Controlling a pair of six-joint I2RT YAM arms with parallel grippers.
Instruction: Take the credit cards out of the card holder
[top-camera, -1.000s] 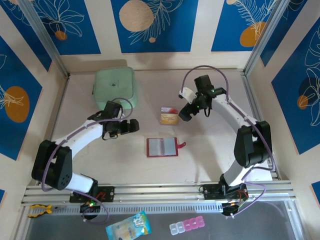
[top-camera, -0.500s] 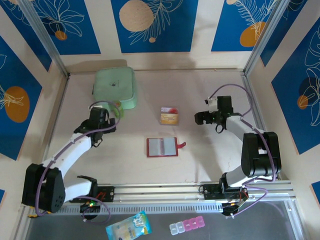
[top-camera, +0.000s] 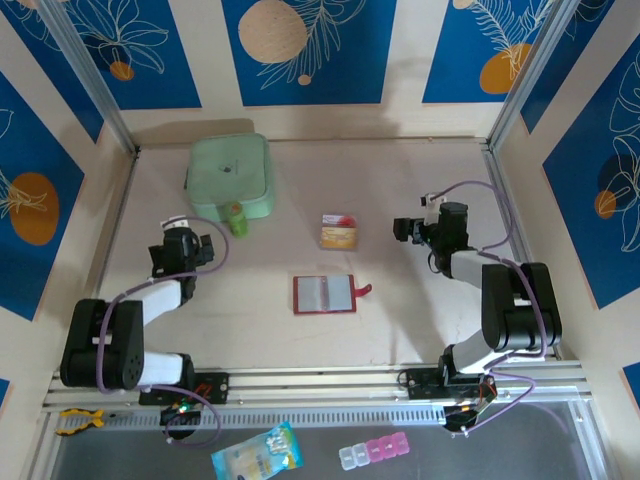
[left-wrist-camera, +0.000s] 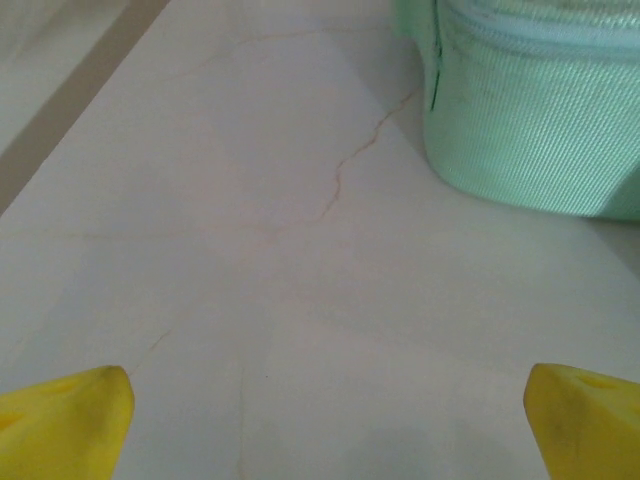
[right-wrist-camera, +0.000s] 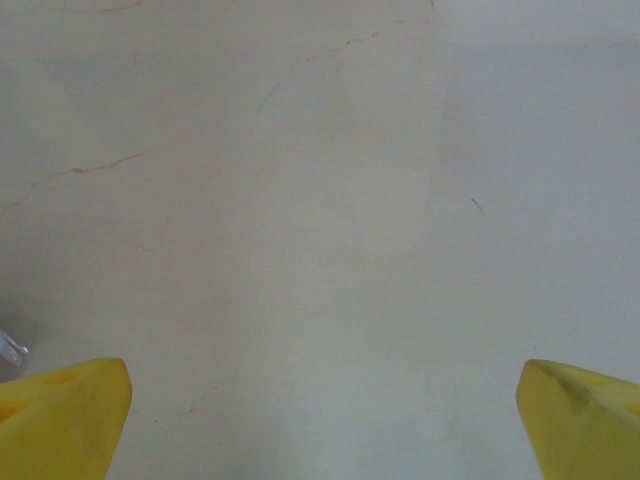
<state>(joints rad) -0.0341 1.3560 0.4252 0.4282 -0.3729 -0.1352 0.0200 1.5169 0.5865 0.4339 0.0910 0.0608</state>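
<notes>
Both fully open, nothing held: left end effector (left-wrist-camera: 325, 410) near mint pouch (left-wrist-camera: 530, 110), right end effector (right-wrist-camera: 325, 410) apart from credit cards (top-camera: 338, 232). Card holder (top-camera: 324, 294) laid open on worktop (top-camera: 420, 320).

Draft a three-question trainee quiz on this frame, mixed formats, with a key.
1. True or false: the card holder lies open on the table.
2. Where are the credit cards?
A. tucked in the holder's sleeves
B. stacked on the table, apart from the holder on its far side
C. hanging off the table edge
3. Fill in: the left pincer and the right pincer both stand ____, with nothing between their fingers.

Key: 1 true; 2 B; 3 open.
</notes>
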